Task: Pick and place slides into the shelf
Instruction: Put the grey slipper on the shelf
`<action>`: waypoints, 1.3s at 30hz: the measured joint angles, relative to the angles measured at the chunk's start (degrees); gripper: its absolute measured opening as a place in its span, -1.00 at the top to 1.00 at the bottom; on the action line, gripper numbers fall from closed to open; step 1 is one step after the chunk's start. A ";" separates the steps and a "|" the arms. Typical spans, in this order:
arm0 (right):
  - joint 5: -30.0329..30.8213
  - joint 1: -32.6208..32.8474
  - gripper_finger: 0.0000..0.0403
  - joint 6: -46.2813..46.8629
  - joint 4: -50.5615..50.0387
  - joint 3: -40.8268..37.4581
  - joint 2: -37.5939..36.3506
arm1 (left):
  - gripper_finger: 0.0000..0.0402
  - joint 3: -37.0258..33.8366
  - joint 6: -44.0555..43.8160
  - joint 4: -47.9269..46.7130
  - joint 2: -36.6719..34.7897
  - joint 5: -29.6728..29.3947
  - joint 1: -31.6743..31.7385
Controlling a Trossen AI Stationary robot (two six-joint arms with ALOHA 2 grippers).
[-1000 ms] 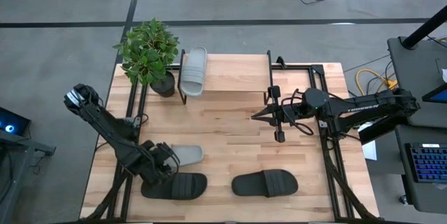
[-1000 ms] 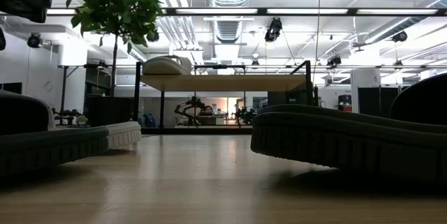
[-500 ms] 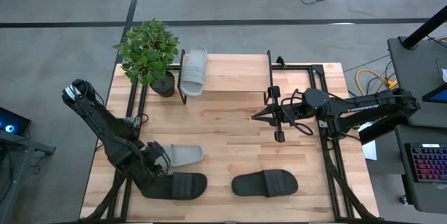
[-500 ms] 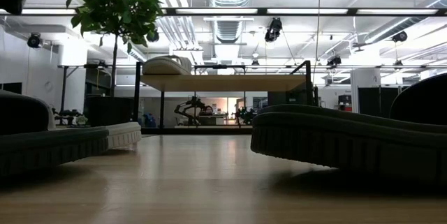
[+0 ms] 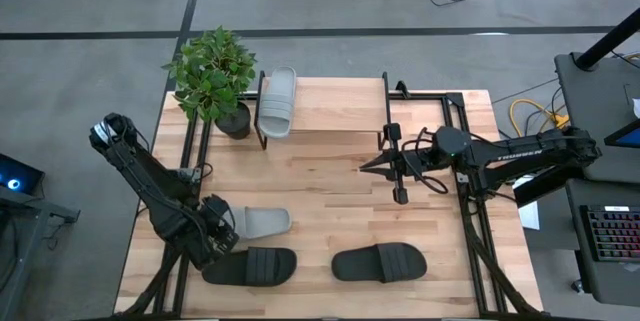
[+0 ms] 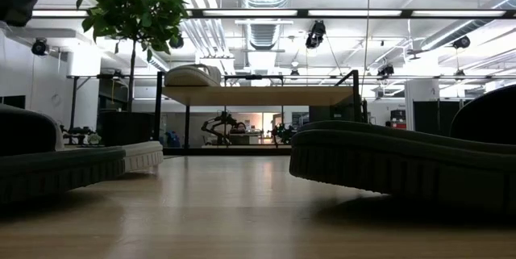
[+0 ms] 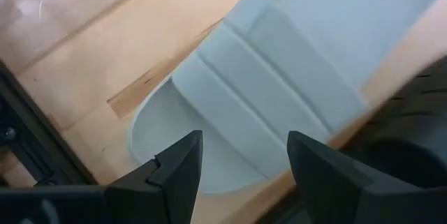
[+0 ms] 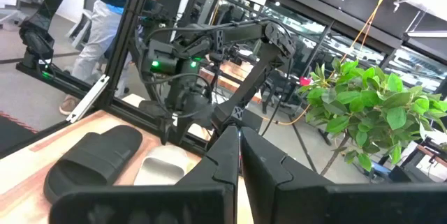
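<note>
Left end effector [image 5: 222, 233] shifted slightly, fingers apart over grey slide [image 5: 262, 223], right end effector [image 5: 366, 165] unmoved, closed.

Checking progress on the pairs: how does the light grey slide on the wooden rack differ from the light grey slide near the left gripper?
Place: the light grey slide on the shelf sits on the low wooden shelf; the light grey slide on the table lies on the tabletop.
Direction: the shelf one runs front to back, the table one sideways.
Company: the open left gripper hovers over the table one; the potted plant is near the shelf one.
Both look the same colour and shape.
</note>
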 joint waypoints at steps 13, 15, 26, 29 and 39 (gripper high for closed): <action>0.00 0.00 0.96 0.00 -0.78 0.00 -0.01 | 0.03 -6.26 -3.46 9.91 -0.15 -3.61 -4.04; 0.00 -0.02 0.96 0.00 -0.75 0.00 -0.02 | 0.03 -6.40 -3.46 9.96 -0.15 -4.79 -4.60; 0.00 -0.02 0.96 0.00 -0.77 0.00 -0.02 | 0.03 -14.63 -3.49 21.49 -0.15 -13.62 -6.52; 0.00 -0.01 0.96 0.00 -0.78 0.00 -0.01 | 0.03 -17.38 -3.46 25.50 -0.15 -17.84 -7.72; 0.00 0.00 0.96 0.02 -0.81 0.00 0.00 | 0.03 -20.22 -3.42 29.88 -0.13 -29.59 -13.69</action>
